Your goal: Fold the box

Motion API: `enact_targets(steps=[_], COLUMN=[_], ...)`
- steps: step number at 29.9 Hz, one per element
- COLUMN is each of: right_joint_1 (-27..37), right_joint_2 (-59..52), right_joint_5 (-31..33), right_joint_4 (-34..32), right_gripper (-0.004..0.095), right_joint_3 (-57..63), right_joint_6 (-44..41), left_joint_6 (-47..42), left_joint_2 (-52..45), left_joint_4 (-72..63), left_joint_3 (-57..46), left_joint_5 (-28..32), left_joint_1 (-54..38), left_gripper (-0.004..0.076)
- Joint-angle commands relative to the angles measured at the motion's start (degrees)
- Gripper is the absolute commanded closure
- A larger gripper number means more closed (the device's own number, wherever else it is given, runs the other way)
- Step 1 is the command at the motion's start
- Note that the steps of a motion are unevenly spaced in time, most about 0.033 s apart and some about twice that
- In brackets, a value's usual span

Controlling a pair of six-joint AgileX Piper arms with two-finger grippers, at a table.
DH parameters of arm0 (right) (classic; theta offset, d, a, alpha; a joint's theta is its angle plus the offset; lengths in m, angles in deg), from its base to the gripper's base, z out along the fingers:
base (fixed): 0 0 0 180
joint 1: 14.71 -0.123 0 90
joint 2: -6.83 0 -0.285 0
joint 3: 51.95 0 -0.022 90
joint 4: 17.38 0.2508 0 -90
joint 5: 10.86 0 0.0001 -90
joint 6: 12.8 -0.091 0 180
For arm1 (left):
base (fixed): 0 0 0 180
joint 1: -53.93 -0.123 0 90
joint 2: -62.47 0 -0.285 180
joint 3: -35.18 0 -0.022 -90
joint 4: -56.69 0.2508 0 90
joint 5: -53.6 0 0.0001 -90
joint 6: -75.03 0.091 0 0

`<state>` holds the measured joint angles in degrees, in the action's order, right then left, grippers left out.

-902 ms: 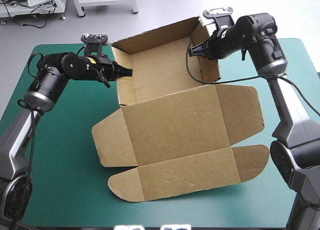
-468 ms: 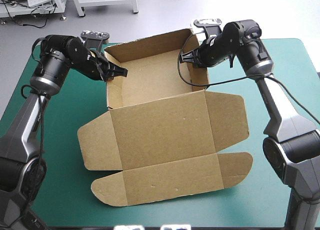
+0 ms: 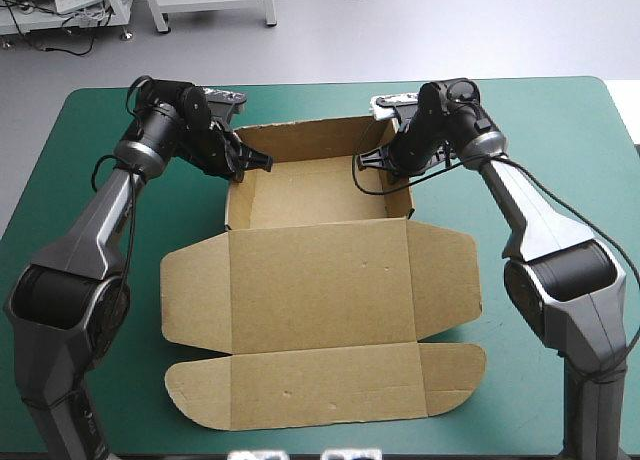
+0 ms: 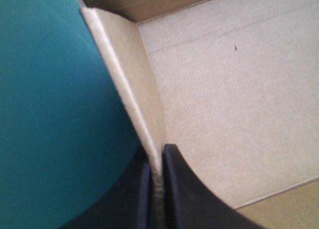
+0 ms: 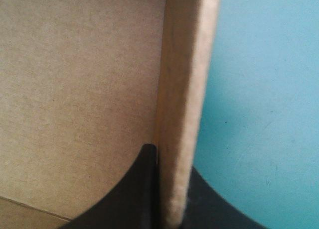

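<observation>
box mid-worktop, tray far, lid flat near | left pincer clamped on left wall | right pincer clamped on right wall | likely lowering tray to the table

The brown box lies on the teal-green table, lid flat; the left hand and right hand meet its 2 side walls.
</observation>
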<state>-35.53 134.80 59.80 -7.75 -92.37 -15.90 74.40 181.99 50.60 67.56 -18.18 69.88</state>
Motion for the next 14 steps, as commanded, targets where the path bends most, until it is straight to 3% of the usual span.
enact_targets(steps=[1,14], right_joint_1=[-1.15,-0.83], right_joint_2=[-1.74,1.48], right_joint_5=[0.92,-3.55], right_joint_4=[3.94,3.26], right_gripper=[0.0912,0.0914], right_joint_3=[-1.26,-1.6], right_joint_6=[3.94,8.73], left_joint_6=[0.63,0.63], left_joint_2=[-0.86,4.09], left_joint_4=[-3.7,-1.82], left_joint_3=[1.95,1.95], left_joint_5=[-1.69,-1.69], left_joint_1=[0.89,0.89], left_gripper=[0.0729,0.0729])
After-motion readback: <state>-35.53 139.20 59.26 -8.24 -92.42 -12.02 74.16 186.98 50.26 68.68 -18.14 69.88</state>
